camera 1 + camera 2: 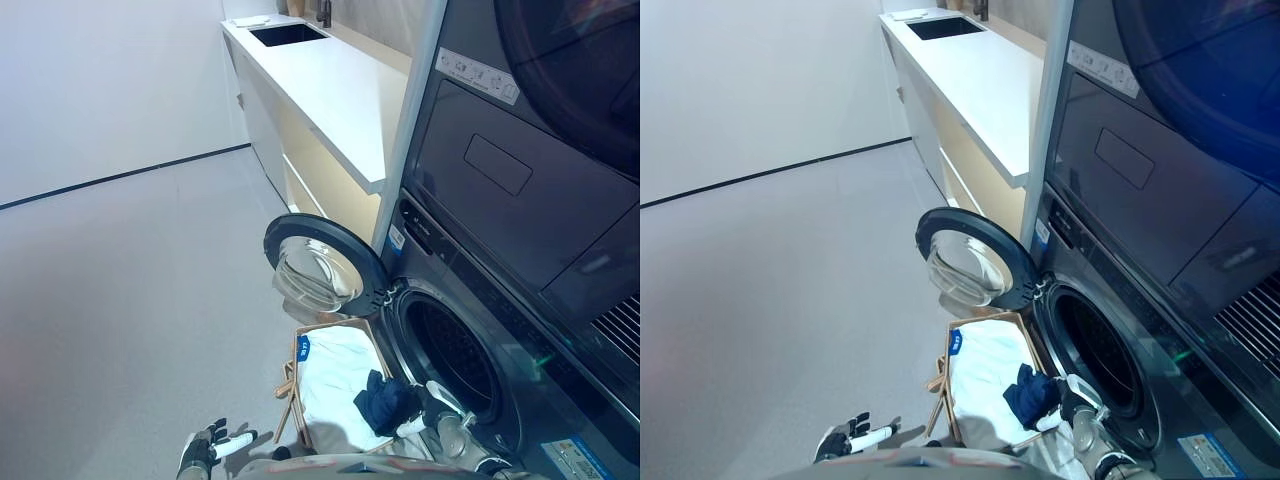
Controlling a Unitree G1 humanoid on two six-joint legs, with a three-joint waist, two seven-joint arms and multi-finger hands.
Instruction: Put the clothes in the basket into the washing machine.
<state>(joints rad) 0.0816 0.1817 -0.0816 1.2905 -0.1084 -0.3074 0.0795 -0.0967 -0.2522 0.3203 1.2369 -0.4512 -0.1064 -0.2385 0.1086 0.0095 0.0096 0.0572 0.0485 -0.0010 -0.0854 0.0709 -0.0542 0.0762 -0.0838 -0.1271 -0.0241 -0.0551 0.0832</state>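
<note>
Dark navy cloth (388,400), a bunched garment, lies beside the right hand (432,405) at the basket's right edge, just in front of the washing machine's drum opening (452,355). The right hand's fingers (441,392) are spread open beside the garment; white tips show above the cloth. The garment rests on the pile, on the side of the basket toward the drum.

Basket (290,390): wooden frame, standing on the floor directly below the open door. Inside it lies a white garment (340,375) with a small blue label (303,348) near the far left corner. The white cloth fills most of the basket.

Washing machine (500,330): dark front, lower unit of a stacked pair; a second dark appliance (540,150) sits above it. Round door (322,266) swung fully open to the left, glass bowl facing the camera, hinge side touching the machine front. Drum interior dark; cannot tell whether anything lies inside.

Left hand (205,445): low at the bottom edge, over bare grey floor (130,300), well apart from the basket. Fingers spread and relaxed, holding nothing.

Beyond: long white surface (330,85) running away along the wall beside the appliances, with a dark sink (287,33) set in at the far end.
</note>
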